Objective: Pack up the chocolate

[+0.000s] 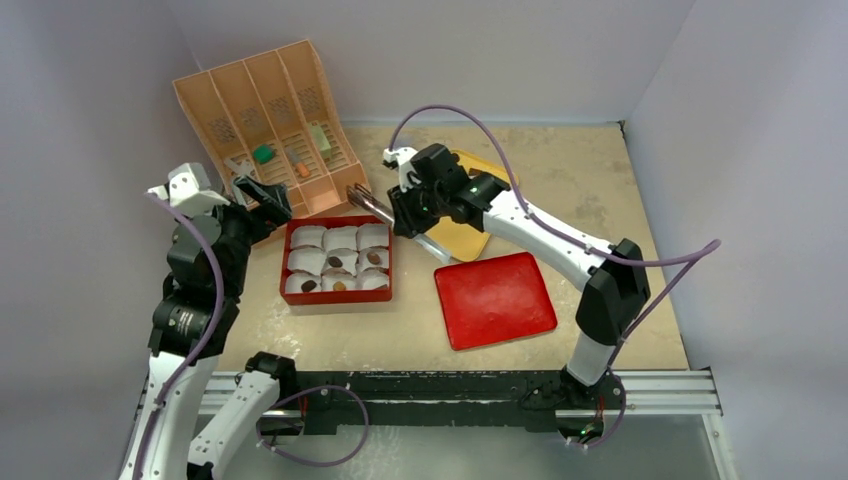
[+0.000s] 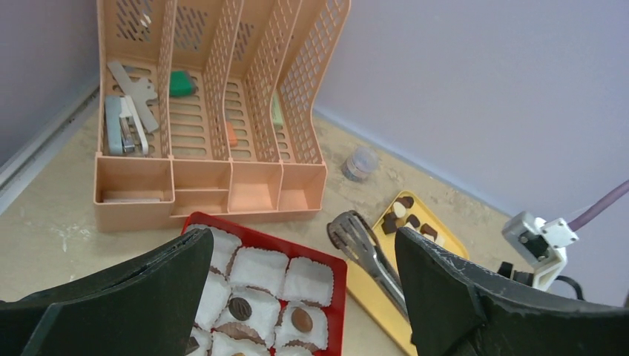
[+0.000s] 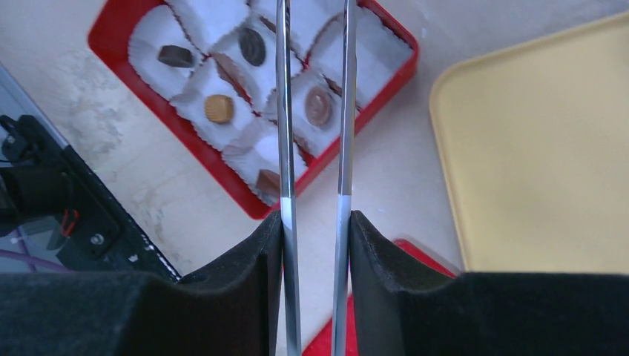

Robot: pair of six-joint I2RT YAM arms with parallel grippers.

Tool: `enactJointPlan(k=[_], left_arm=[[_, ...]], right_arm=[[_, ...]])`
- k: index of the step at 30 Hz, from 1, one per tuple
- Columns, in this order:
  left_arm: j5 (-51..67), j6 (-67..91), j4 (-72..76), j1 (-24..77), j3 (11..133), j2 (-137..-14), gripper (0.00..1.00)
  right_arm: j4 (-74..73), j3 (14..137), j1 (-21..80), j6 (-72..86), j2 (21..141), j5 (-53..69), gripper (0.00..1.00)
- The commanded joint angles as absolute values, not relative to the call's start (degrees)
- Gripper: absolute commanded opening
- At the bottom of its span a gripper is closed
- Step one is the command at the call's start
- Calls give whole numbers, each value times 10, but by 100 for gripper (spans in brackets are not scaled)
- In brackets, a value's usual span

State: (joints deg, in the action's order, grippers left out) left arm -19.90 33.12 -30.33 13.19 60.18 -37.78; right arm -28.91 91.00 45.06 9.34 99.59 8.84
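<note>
The chocolate (image 3: 218, 108) is in two places. Five pieces, dark, brown and one tan, sit singly in white paper cups (image 1: 340, 238) inside the red box (image 1: 337, 298), which lies on the table (image 1: 580, 180) in front of my left arm. In the left wrist view, a small cluster of further pieces lies at the far end of the yellow tray (image 3: 534, 148), just right of the box. My right gripper (image 3: 315, 219) is clamped on a pair of metal tongs (image 3: 284, 111), with one blade pressed against each finger pad. The blades run forward side by side with a narrow gap between them, passing above the box's right-hand cups. Their tips lie by the box's far right corner, between box and tray. I cannot tell whether the tips touch the table. My left gripper (image 2: 303, 237) has its jaws spread wide and grips nothing. It hangs at the box's far left corner, facing the peach slotted organizer (image 1: 265, 110). The organizer leans in the far left corner and holds a small green block (image 1: 262, 154). A red lid (image 1: 495, 298) lies flat on the table, right of the box and nearer to me than the tray.
</note>
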Motion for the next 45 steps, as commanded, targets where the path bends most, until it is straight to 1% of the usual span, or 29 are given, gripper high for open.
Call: enactJointPlan(k=[1, 12, 26, 38, 45], left_arm=[[-226, 312, -318, 134, 636, -365, 92], [-247, 293, -343, 134, 668, -355, 91], [-259, 289, -353, 138, 682, -353, 91], [-255, 291, -350, 141, 686, -357, 91], [-254, 292, -349, 142, 686, -359, 91]], right_arm=[[-234, 954, 485, 119, 1017, 116, 28], [-241, 1013, 544, 127, 1100, 122, 29], [-277, 1086, 571, 121, 1194, 141, 31], [-305, 1109, 576, 120, 1220, 139, 36], [-309, 1112, 576, 118, 1214, 126, 40]])
